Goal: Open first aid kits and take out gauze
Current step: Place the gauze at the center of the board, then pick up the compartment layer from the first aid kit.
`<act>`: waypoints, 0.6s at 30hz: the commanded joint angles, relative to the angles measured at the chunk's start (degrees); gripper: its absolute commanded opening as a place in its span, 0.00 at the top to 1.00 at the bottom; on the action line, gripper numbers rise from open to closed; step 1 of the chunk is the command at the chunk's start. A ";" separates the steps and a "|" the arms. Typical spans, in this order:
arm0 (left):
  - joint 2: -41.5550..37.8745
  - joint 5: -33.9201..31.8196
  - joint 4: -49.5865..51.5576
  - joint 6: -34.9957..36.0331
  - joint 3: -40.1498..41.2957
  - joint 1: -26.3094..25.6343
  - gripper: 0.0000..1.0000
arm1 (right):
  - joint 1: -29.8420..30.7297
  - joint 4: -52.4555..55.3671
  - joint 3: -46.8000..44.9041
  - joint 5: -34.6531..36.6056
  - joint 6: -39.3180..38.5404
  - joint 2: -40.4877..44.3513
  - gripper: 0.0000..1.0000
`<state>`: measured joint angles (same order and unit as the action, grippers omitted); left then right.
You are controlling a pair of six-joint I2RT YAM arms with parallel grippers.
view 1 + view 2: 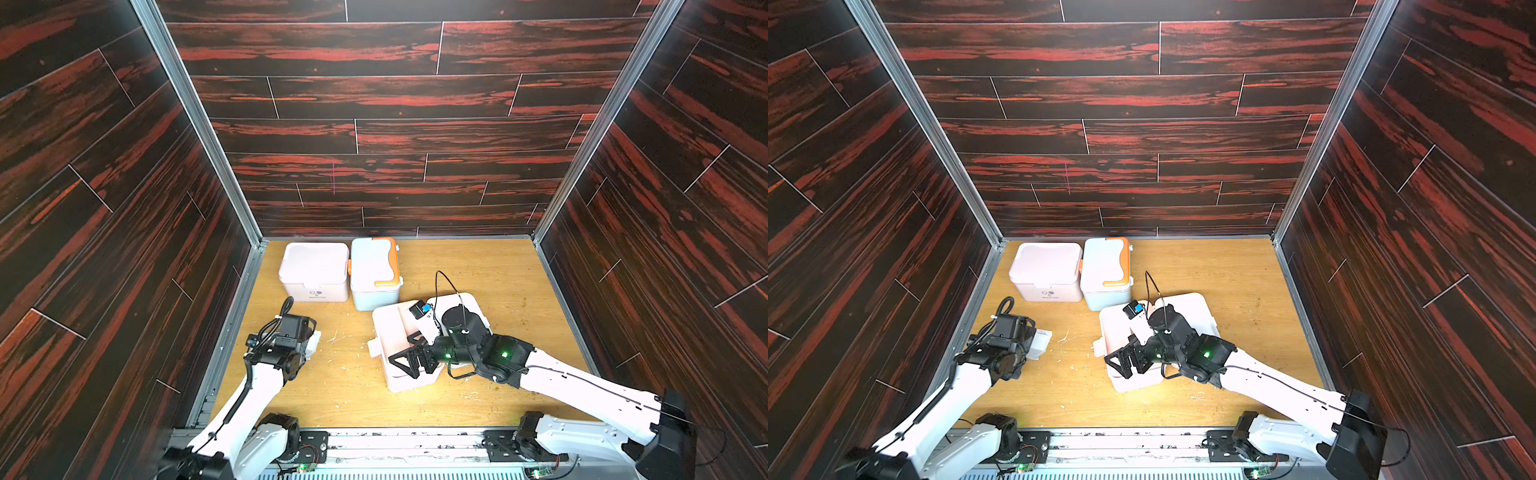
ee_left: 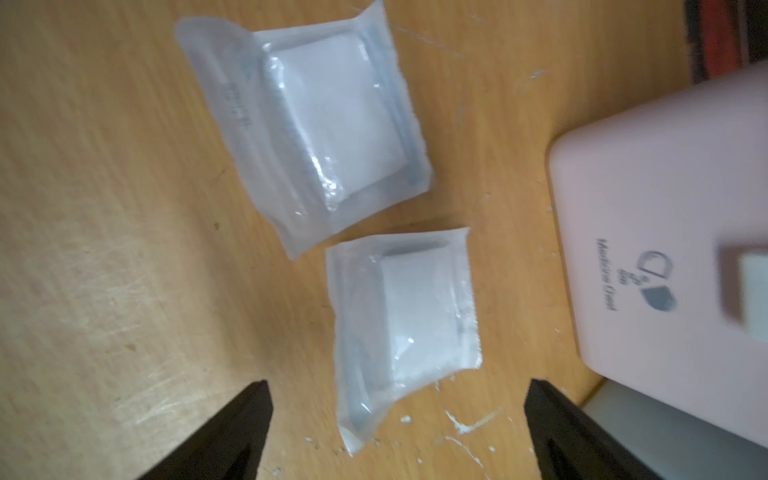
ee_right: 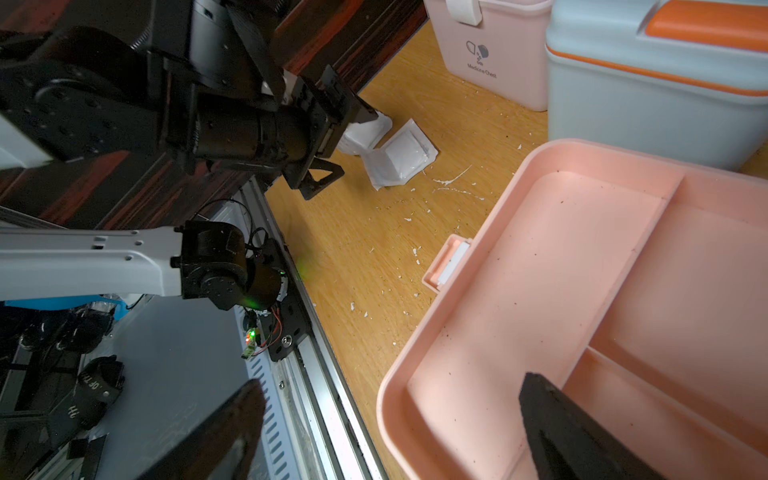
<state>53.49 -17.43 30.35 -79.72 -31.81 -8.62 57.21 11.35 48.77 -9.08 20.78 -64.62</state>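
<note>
Two gauze packets lie on the wooden table, the larger gauze packet (image 2: pixel 324 124) beside a smaller one (image 2: pixel 403 316). My left gripper (image 2: pixel 399 386) hovers open just over the smaller packet, touching nothing. Both packets also show in the right wrist view, the larger packet (image 3: pixel 401 160) and the smaller one (image 3: pixel 365 133) under the left gripper (image 3: pixel 345 145). An open pink first aid kit (image 1: pixel 390 328) lies near the middle, and its tray (image 3: pixel 540 291) looks bare. My right gripper (image 1: pixel 409 353) is open above that kit's near corner. A shut pink kit (image 1: pixel 313 270) and a shut blue kit with an orange handle (image 1: pixel 374 274) stand at the back.
The open kit's lid (image 1: pixel 469 303) lies flat to the right of it, partly under my right arm. Dark wood-pattern walls close in three sides. A metal rail (image 1: pixel 415 440) runs along the front edge. White flecks dot the table (image 3: pixel 374 257) between the arms.
</note>
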 commanded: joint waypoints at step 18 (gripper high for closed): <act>-10.25 19.12 -12.79 23.89 -5.76 -19.35 0.00 | 0.15 2.58 -2.09 24.80 6.55 8.17 0.01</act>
<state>44.18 1.19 22.50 -57.95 -37.32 -25.06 57.19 10.02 44.69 8.78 25.21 -55.75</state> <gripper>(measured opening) 0.998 0.988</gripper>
